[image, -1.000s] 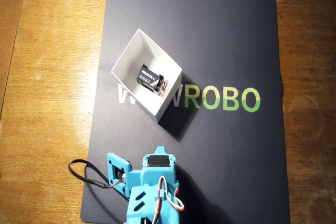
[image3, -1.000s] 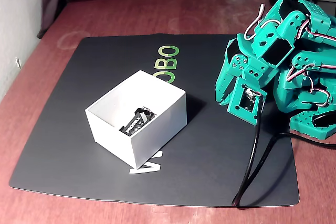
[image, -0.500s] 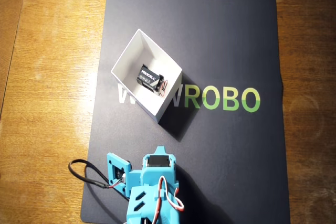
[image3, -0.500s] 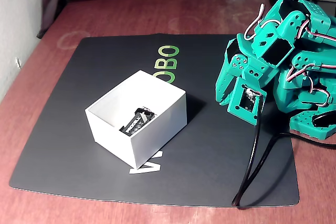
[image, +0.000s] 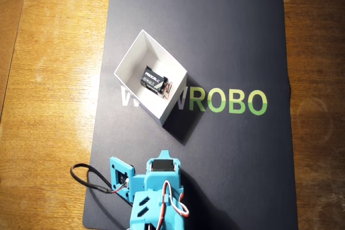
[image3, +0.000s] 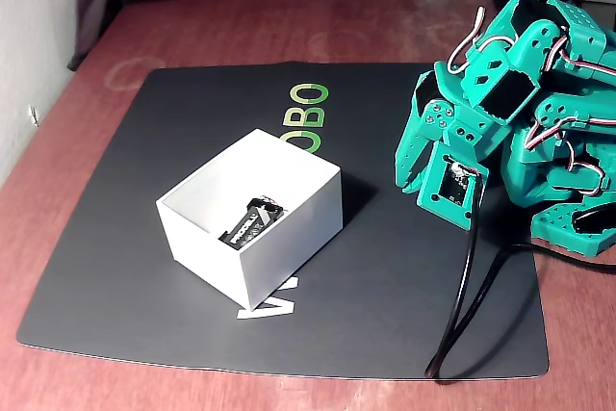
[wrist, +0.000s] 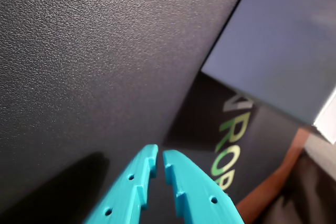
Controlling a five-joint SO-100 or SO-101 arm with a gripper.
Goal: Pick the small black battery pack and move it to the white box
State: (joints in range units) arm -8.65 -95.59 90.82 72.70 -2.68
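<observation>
Overhead view: one white box [image: 131,67] on the left half of the dark mat [image: 237,41], holding one small black battery pack [image: 154,79], red wires at its right end. One box, one battery, one arm. Plenty of bare mat to the right. Blue arm [image: 153,200] folded near the bottom edge, well apart from the box. Wrist view: gripper [wrist: 159,155] with tips almost together, holding nothing.
</observation>
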